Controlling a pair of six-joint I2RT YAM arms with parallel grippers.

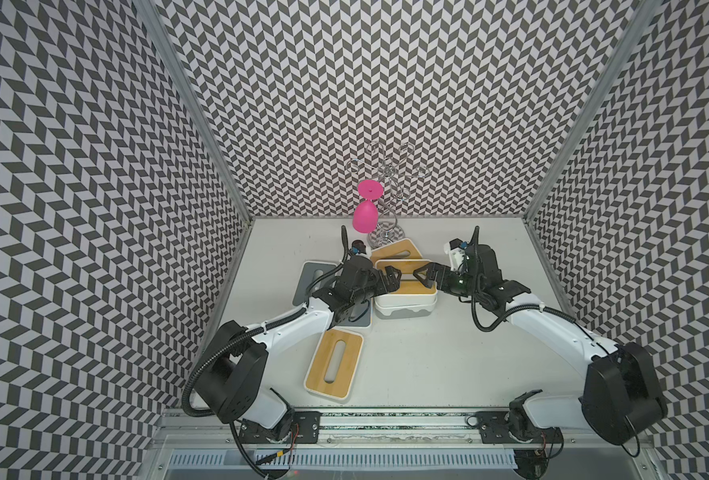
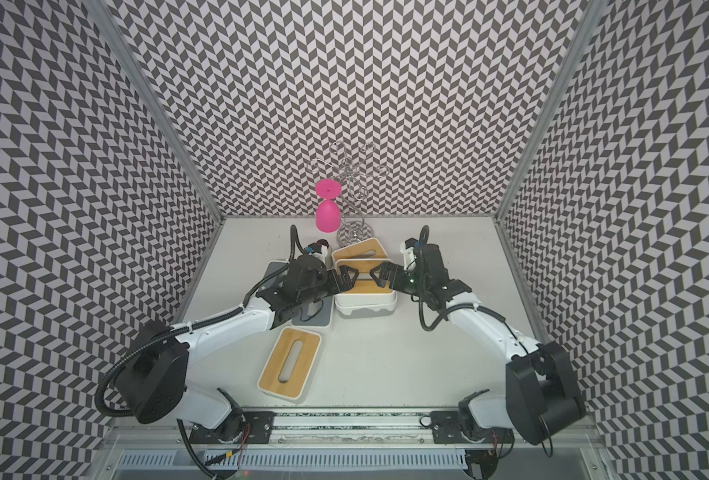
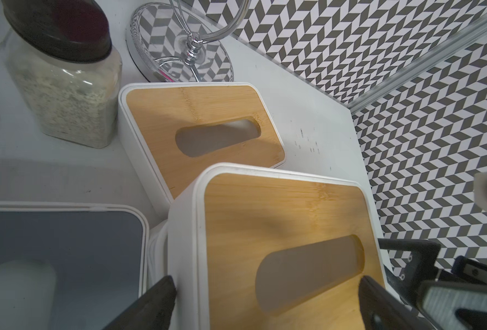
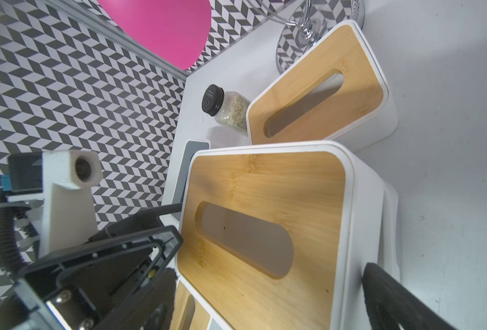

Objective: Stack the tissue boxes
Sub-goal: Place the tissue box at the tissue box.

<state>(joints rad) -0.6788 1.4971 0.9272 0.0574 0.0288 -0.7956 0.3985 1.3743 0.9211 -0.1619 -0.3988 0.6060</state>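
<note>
**Centre stack.** A bamboo-lidded tissue box (image 1: 407, 289) rests on an all-white box (image 1: 402, 311). The left gripper (image 1: 393, 279) and right gripper (image 1: 421, 279) straddle its opposite short ends with jaws spread wide. Whether they touch its walls cannot be told. Behind the stack lies a second bamboo box (image 1: 398, 248). To the stack's left, under the left arm, lie grey-lidded boxes (image 1: 312, 276). In front of it, to the left, lies a third bamboo box (image 1: 333, 361).

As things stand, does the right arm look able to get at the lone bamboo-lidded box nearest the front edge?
Probably yes: nothing stands between the right gripper and that front box, and its lid lies uncovered. The left arm passes close by its far corner.
</note>
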